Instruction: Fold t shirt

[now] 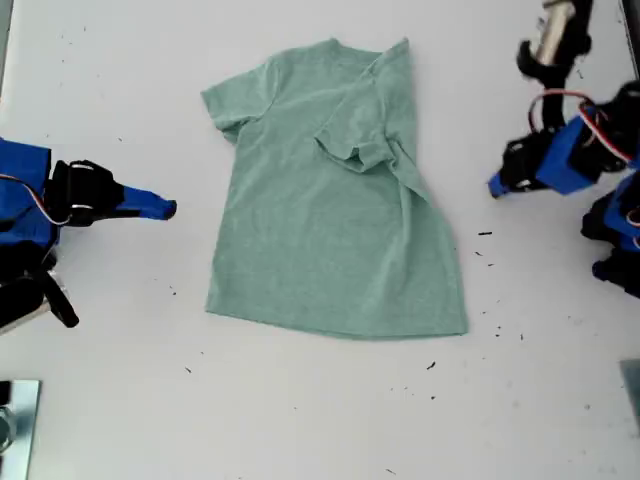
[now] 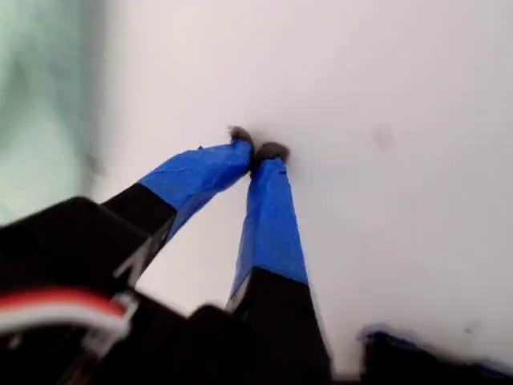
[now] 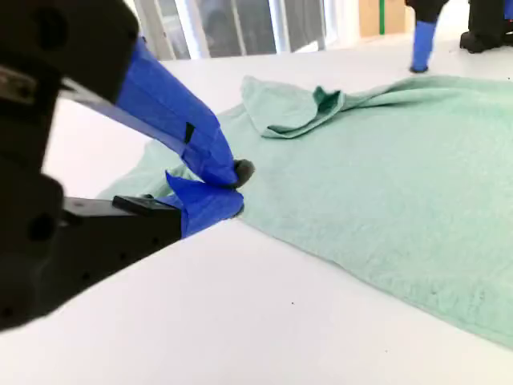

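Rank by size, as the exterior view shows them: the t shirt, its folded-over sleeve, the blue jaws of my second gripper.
1. The t shirt, largest by far.
2. Its folded-over sleeve.
3. My second gripper: its blue jaws look smallest.

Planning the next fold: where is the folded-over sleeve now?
In the exterior view the sleeve lies folded onto the t shirt, toward its upper right.

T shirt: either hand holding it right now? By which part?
Neither. My first hand is shut on nothing over bare table. My second hand is shut too, beside the t shirt, no cloth between its tips.
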{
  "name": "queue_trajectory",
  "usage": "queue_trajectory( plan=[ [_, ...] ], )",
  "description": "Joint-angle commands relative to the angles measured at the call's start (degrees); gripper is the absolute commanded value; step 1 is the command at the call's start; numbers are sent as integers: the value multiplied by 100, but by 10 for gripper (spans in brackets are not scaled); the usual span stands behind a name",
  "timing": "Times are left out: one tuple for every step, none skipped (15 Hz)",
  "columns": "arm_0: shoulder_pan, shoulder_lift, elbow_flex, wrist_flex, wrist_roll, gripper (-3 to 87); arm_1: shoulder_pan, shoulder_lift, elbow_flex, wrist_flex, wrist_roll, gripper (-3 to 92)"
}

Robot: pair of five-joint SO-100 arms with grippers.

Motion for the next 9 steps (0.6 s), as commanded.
queue_trajectory(
  plan=[
    [-167, 53, -26, -9, -26, -2, 202, 1512, 914, 202, 18, 23],
    [-229, 9, -229, -53, -62, -3, 211, 1705, 1002, 281, 62, 23],
    [-334, -211, -580, -141, -79, -3, 185, 1775, 1028, 316, 114, 23],
    [-492, -958, -1283, -132, -53, -3, 176, 1802, 1046, 343, 132, 23],
    [-694, -2443, -2470, 9, 229, -3, 176, 1819, 1055, 343, 149, 23],
    [-1072, -4008, -3876, 255, 835, -3, 176, 1837, 1063, 343, 149, 23],
    [-1608, -5493, -5432, 800, 1600, -3, 176, 1890, 1081, 343, 149, 23],
    [-2180, -6803, -6899, 1310, 2426, -3, 176, 1978, 1107, 369, 141, 23],
    [-2646, -7901, -8112, 1600, 3138, -3, 167, 2153, 1151, 431, 132, 23]
  ],
)
